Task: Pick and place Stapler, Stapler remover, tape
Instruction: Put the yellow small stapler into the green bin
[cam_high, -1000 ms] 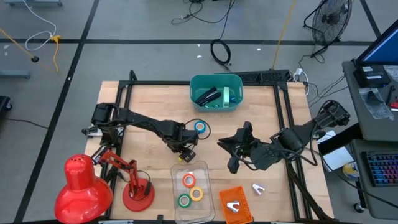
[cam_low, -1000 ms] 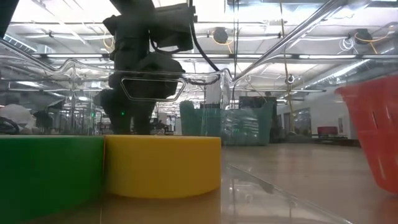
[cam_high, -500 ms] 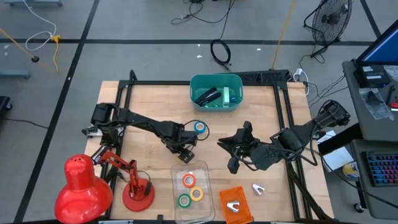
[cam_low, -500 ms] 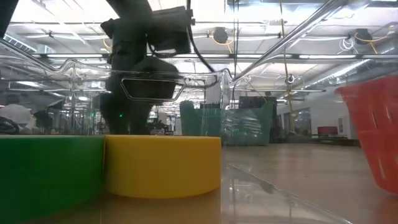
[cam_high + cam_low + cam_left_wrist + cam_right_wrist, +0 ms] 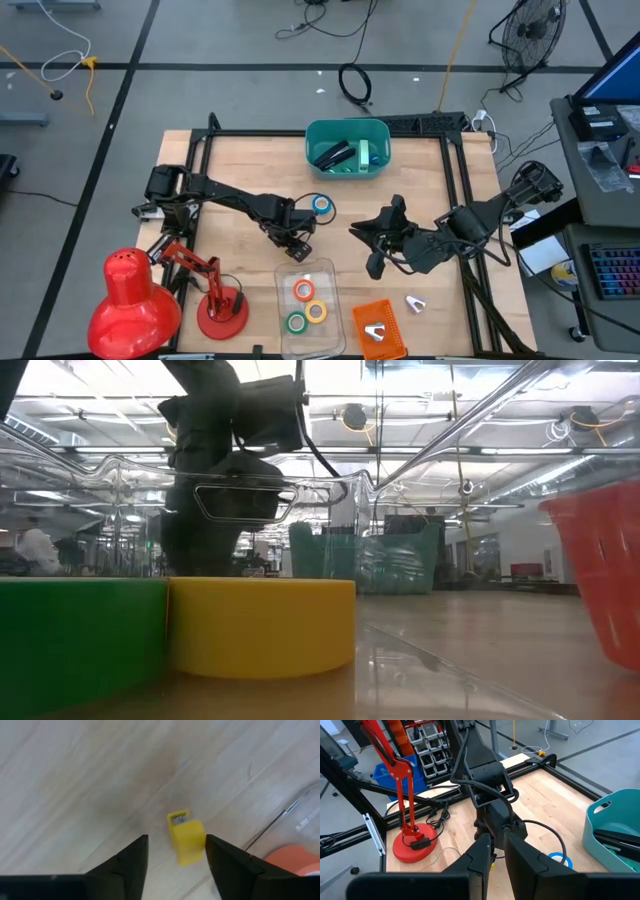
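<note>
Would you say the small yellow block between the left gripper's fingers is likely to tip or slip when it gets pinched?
The yellow block looks stiff and light, being small, solid plastic. Its flat sides suit the left gripper, whose open fingers stand on either side. It lies skewed to them, so it may twist as they close.

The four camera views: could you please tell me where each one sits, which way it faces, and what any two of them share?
High view: overhead, looking straight down on the table and both arms; left pincer, right pincer.
Low view: table height, just outside the clear tray, behind the yellow tape; the left arm hangs beyond.
Left wrist view: looks down past its open fingers at a small yellow piece on the wood.
Right wrist view: looks across the table past its own fingers at the left arm.
Shared: the teal bin, high and right wrist views.
</note>
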